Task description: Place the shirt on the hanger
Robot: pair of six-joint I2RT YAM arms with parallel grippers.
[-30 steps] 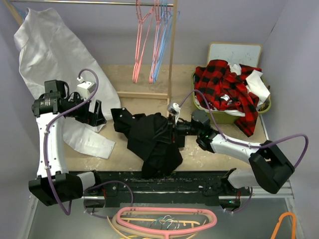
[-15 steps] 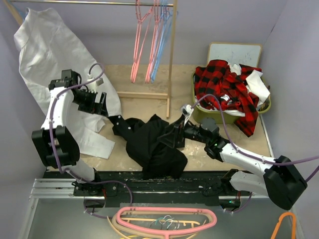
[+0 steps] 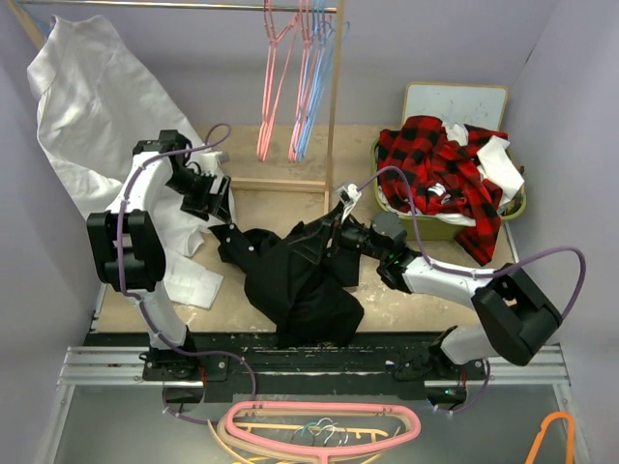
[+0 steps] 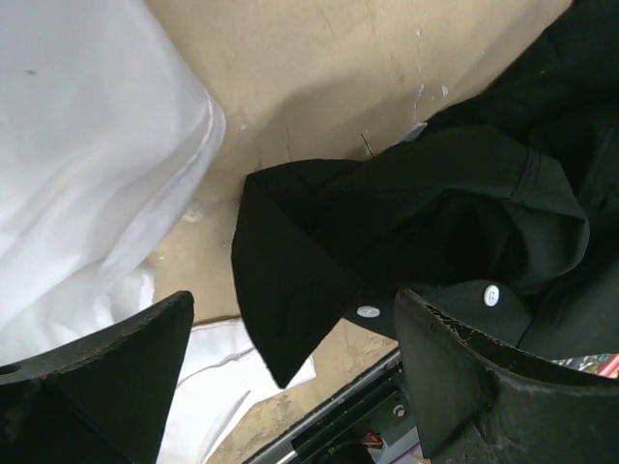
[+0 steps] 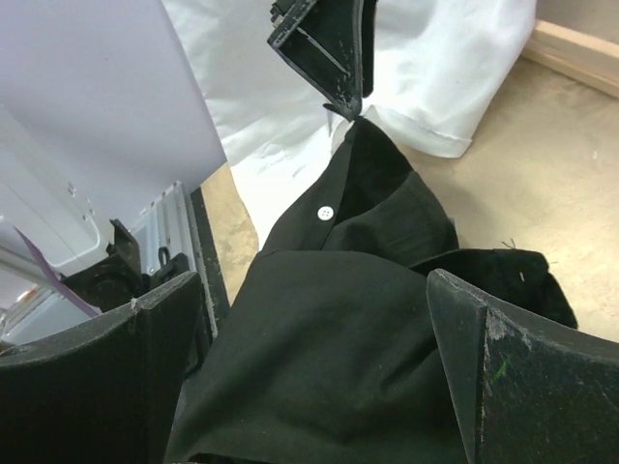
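Note:
The black shirt (image 3: 290, 280) lies crumpled in the middle of the table. One of its corners (image 4: 290, 290), with white buttons nearby, points toward the white cloth. My left gripper (image 3: 217, 207) hovers just above that corner, open, the corner showing between its fingers (image 4: 293, 304) without being pinched. Over the shirt's right side my right gripper (image 3: 327, 240) also stands open, black fabric (image 5: 329, 329) below its spread jaws (image 5: 311, 280). The light blue hanger (image 3: 311, 106) hangs on the rail at the back among pink ones.
A big white cloth (image 3: 92, 106) drapes the left wall and table. The wooden rack post (image 3: 334, 106) stands behind the shirt. A green basket (image 3: 387, 215) at the right holds a red plaid shirt (image 3: 435, 169). Pink hangers (image 3: 319, 425) lie below the front rail.
The left arm has swung right and back, bringing its gripper to the shirt's left corner. The right gripper has opened and let the fabric settle, staying over the shirt.

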